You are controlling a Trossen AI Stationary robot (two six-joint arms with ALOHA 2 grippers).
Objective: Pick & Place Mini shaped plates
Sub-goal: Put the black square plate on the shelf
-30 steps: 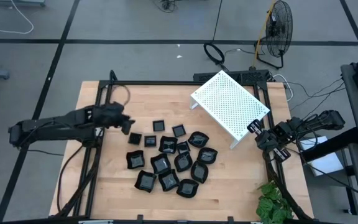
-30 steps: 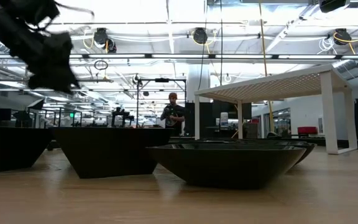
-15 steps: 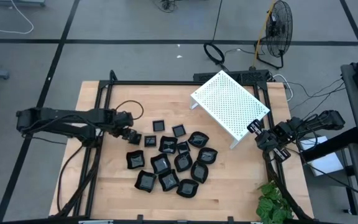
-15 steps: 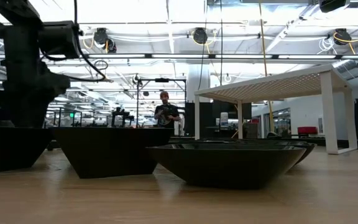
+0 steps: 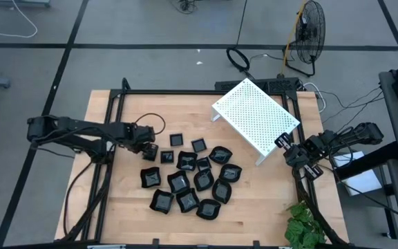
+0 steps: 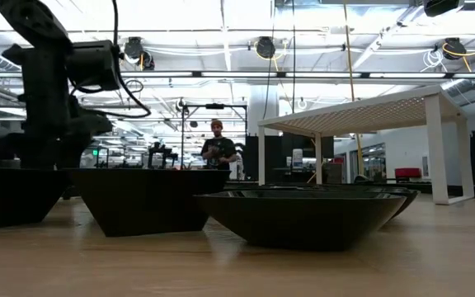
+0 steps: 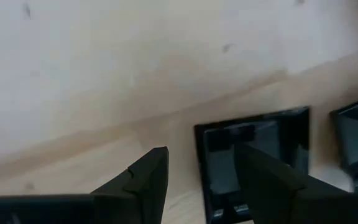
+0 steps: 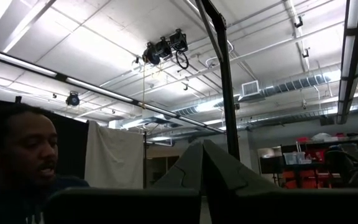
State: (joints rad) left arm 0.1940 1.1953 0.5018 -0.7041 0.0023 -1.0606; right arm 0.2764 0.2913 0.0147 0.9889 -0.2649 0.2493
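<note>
We see the left gripper (image 5: 146, 142), jaws parted and empty, now lowered from its raised position over a square plate (image 7: 253, 158) at the left edge of the mini shaped plates (image 5: 188, 181); a grasp looks imminent. The right gripper (image 5: 282, 142) waits closed beside the white rack (image 5: 254, 114).

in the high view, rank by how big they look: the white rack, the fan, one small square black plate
1. white rack
2. fan, on the floor beyond the table
3. small square plate
</note>
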